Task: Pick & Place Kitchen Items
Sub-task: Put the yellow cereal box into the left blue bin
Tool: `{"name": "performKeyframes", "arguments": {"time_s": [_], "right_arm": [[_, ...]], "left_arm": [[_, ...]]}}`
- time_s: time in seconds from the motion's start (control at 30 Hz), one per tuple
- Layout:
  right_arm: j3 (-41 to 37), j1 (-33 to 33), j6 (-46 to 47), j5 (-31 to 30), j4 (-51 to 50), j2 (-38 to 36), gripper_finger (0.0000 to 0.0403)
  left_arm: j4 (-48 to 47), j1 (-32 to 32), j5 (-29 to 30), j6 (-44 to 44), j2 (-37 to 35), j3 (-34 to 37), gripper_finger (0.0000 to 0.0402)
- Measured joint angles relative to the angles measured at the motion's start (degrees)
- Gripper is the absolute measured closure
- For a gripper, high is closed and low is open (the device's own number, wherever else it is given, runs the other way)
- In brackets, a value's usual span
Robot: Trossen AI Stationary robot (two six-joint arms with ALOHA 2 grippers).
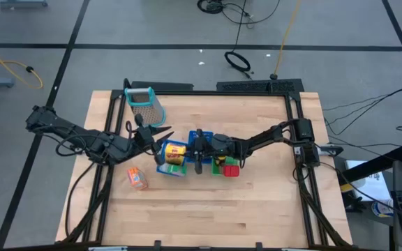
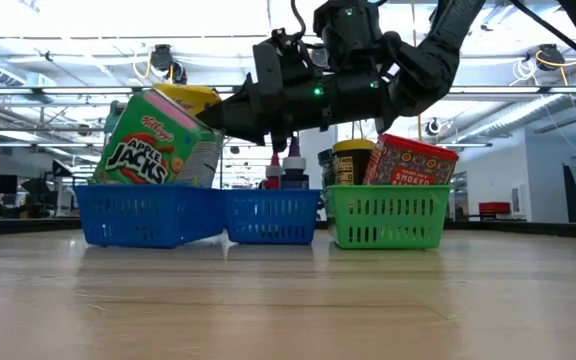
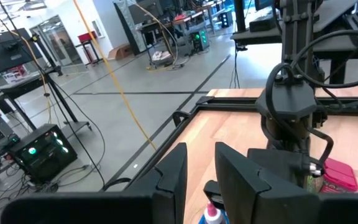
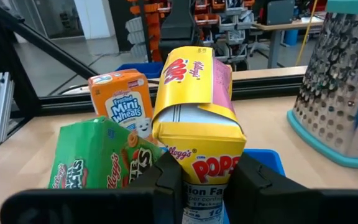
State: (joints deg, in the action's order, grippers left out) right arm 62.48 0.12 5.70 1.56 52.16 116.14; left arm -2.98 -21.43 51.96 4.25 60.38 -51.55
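Note:
A yellow box (image 4: 197, 124) stands tilted in the blue tray (image 2: 148, 215), beside a green cereal box (image 2: 153, 145). My right gripper (image 4: 207, 162) reaches in from the table's right and is shut on the yellow box. My left gripper (image 3: 201, 155) hovers open above the table, just to the far left of the blue tray (image 1: 167, 169), with nothing between its fingers. An orange packet (image 1: 137, 178) lies on the table, to the near left of the trays. The green tray (image 2: 383, 215) holds a red block (image 2: 413, 160) and a yellow-lidded jar (image 2: 353, 160). My right gripper pinches the yellow box between its two fingers at the narrow sides of its lower part (image 4: 207, 193). The fingers lie about level and come from the table's right. The box leans over the green cereal box; the gripper hides whether its bottom rests in the tray.
A metal grater (image 1: 145, 104) with a teal handle stands at the far left of the table. Small bottles (image 2: 286, 170) stand in the middle blue tray. Bare wood lies along the table's near side.

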Motion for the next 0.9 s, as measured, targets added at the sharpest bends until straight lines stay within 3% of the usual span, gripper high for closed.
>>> {"name": "performKeyframes", "arguments": {"time_s": [0.9], "right_arm": [[-0.07,0.44,-0.59,1.71,1.36,0.07,0.0225]], "left_arm": [[-0.04,0.01,0.02,-0.02,0.00,0.00,0.0316]]}}
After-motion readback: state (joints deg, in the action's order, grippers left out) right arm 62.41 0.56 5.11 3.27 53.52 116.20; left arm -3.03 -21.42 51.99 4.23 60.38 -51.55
